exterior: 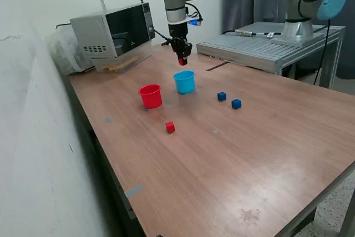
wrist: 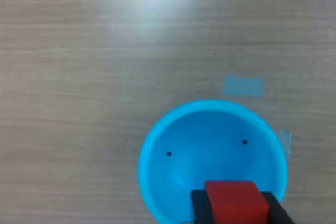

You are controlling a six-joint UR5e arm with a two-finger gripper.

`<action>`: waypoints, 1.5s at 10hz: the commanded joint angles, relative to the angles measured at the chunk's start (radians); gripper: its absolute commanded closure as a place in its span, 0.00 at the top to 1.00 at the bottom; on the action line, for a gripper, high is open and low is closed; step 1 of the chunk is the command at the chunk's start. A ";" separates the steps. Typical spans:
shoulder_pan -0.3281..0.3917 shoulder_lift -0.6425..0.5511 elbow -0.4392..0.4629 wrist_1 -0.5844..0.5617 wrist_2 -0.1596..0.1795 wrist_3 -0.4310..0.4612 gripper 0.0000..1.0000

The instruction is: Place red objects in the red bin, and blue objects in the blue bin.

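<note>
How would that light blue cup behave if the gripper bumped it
The light blue cup probably tips or slides easily: it looks like thin plastic, empty inside, and tapers to a narrower base. Likely light, so a nudge should shift it.

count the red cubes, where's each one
2. One red cube is clamped in the gripper above the light-blue cup. The other red cube lies on the table in front of the red cup.

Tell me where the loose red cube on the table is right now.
In the exterior view, the loose red cube sits on the table, nearest the red cup, on its camera side and slightly toward the exterior view's right.
</note>
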 commanded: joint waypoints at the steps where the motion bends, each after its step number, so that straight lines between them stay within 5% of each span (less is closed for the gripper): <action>1: -0.014 -0.001 0.019 -0.008 0.033 -0.001 0.00; 5: -0.012 0.031 -0.015 -0.012 0.032 -0.002 0.00; 11: 0.032 0.214 -0.329 -0.005 0.032 0.007 0.00; 15: 0.077 0.281 -0.405 0.000 0.030 0.010 0.00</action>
